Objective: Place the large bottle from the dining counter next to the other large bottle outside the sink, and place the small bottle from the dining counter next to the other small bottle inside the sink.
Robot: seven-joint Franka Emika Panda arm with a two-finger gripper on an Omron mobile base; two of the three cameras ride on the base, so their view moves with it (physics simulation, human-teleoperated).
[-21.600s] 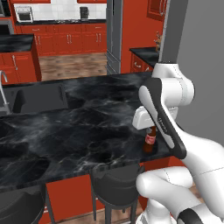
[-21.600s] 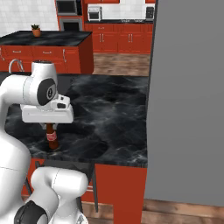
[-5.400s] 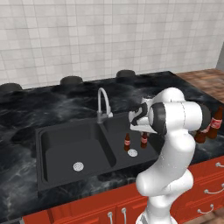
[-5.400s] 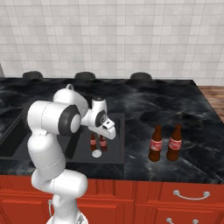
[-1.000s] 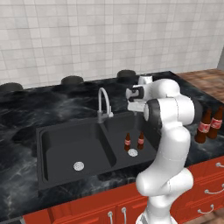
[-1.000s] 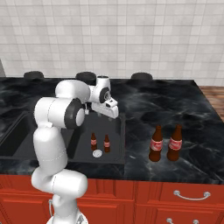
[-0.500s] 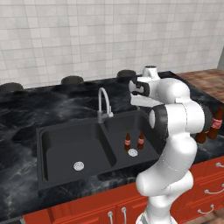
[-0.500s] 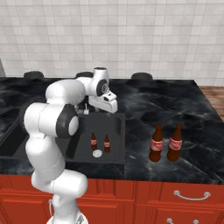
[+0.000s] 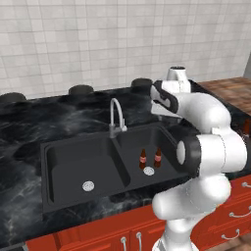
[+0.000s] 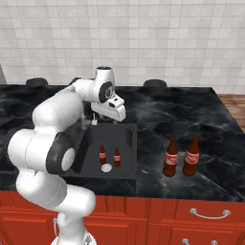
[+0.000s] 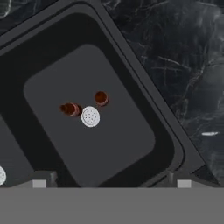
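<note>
Nearest the base, on the black marble table to the right of the sink, two large brown bottles with red labels stand upright just beside each other. Inside the sink's right basin, two small brown bottles stand upright close together by the round silver drain. Farther back the curved silver tap rises behind the basins, and the tool hangs above the sink holding nothing; how wide its tips stand I cannot tell.
</note>
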